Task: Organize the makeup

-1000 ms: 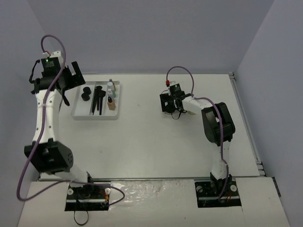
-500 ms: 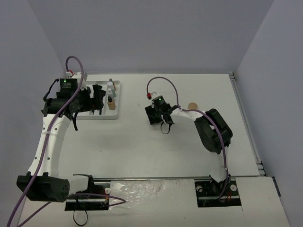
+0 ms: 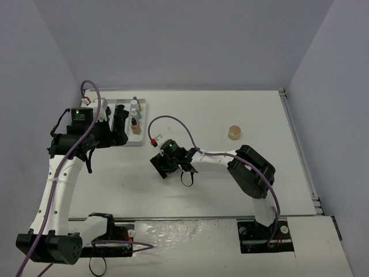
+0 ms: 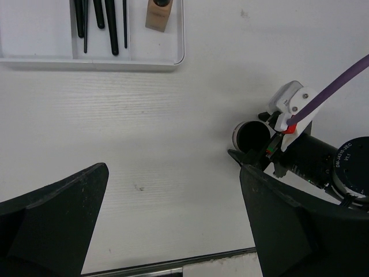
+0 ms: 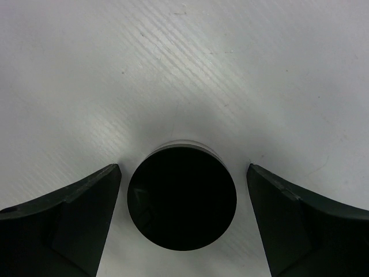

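Observation:
A round black jar (image 5: 181, 199) stands on the table between the fingers of my right gripper (image 5: 183, 167), which is open, with a gap showing on each side of the jar. The left wrist view shows the same jar (image 4: 252, 135) under that gripper. My right gripper (image 3: 167, 165) is at the middle of the table. A tan compact (image 3: 234, 133) lies alone at the back right. Black brushes (image 4: 109, 23) and a tan bottle (image 4: 157, 14) lie in the white tray (image 4: 115, 60). My left gripper (image 4: 173, 167) is open and holds nothing, and it hovers (image 3: 115, 134) at the tray's near edge.
Small bottles (image 3: 134, 109) stand in the right compartment of the tray (image 3: 142, 124) at the back left. The right arm's purple cable (image 3: 167, 120) arcs over the table. Grey walls close in the left, back and right sides.
My right gripper has travelled from the back right to the table's middle, leaving the tan compact uncovered. My left arm has swung down and forward over the tray.

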Controlling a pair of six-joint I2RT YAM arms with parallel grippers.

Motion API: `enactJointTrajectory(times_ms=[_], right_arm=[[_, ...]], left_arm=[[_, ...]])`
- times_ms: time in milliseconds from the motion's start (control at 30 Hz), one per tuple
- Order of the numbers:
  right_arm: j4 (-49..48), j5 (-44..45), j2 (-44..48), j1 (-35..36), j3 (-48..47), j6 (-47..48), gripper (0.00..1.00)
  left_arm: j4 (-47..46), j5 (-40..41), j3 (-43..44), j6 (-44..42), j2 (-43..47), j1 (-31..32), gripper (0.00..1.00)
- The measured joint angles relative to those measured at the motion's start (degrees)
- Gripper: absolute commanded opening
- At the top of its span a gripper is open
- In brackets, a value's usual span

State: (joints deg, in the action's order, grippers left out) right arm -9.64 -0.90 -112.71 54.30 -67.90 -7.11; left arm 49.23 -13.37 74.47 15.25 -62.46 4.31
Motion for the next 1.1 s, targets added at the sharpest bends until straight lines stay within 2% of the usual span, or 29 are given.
enactJointTrajectory(times_ms=[67,200,433,733,900,1100], right_arm=[[0.0,0.1,0.2,0.0,0.2,0.2,1.0],[1.6,1.6,4.5,0.0,3.6,0.2,1.0],[5.0,10.8,22.9,-1.9,10.4,-2.9,1.0],[13.5,24.4,46.8,-13.4,22.5,-13.9,1.0],[17.5,30.0,59.2,-14.7,24.8,-17.0,1.0],[18.3,33.3,64.8,-15.1,24.9,-17.4,1.0]], left_arm=[[0.1,-0.3,-1.1,0.0,0.0,0.5,0.97],[0.2,-0.5,-2.2,0.1,-0.3,2.7,0.97],[-2.6,1.3,-3.5,1.9,-4.1,12.8,0.97],[-10.7,5.3,-5.0,4.5,-18.9,26.6,0.97],[-14.9,6.4,-5.0,5.1,-28.8,31.4,0.97],[-17.1,7.9,-4.7,5.9,-37.0,34.8,0.97]])
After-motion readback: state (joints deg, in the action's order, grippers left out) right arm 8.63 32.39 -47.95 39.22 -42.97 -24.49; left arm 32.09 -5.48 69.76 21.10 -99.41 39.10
